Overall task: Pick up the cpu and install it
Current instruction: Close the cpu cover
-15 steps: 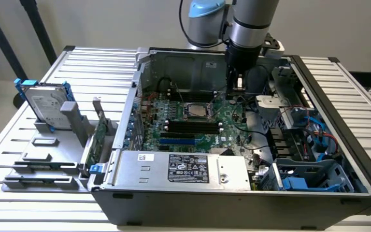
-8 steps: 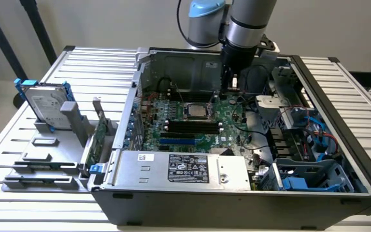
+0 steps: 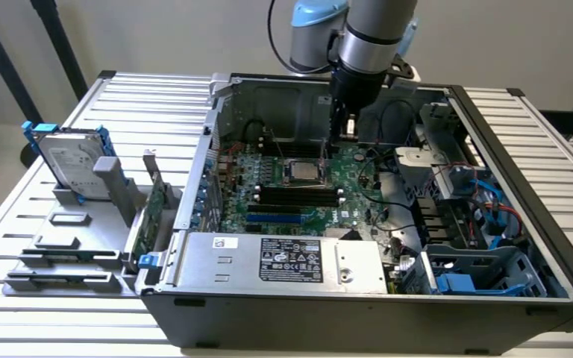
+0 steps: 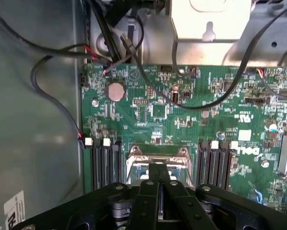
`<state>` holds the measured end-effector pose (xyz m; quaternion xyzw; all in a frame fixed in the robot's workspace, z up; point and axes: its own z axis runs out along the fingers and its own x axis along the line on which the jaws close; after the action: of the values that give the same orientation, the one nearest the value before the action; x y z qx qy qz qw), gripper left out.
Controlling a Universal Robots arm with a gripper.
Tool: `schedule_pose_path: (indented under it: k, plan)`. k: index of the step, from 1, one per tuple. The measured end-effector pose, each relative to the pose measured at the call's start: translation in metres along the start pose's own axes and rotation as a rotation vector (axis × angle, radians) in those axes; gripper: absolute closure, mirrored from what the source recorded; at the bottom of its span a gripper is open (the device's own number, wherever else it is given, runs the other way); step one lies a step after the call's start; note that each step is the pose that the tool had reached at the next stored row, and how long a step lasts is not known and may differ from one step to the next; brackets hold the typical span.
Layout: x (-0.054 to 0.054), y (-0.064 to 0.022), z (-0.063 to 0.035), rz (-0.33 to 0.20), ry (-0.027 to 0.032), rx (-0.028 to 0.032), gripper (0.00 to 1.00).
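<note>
A robotics lab or workshop: a robot arm (image 3: 374, 33) hangs over an opened computer case (image 3: 366, 321) on a slatted aluminium bench (image 3: 545, 142), beside a grey fixture (image 3: 68, 257) holding a hard drive (image 3: 68, 160)

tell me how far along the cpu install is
Not done yet: the cpu lies flat in its socket on the motherboard, but the socket's levers still stand up. In hand: nothing; the tool is shut and looks empty, hanging just above the board near the socket. Left: pushing the levers down; whether the chip is fully seated cannot be told from these views.
</note>
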<state>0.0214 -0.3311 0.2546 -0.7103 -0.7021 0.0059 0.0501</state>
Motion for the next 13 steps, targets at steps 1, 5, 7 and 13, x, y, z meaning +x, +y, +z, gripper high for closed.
schedule_pose_path:
  k: [1,5,7,13]
  plan:
    - [0.0,-0.0021,0.0002,0.0,-0.0001,0.0041,0.89]
    - [0.0,-0.0108,0.0016,0.0,-0.0004,0.0214,0.89]
    - [-0.001,-0.0154,0.0028,-0.001,-0.0006,0.0276,0.89]
    - [-0.003,-0.0305,0.0086,-0.004,-0.0011,0.0375,0.89]
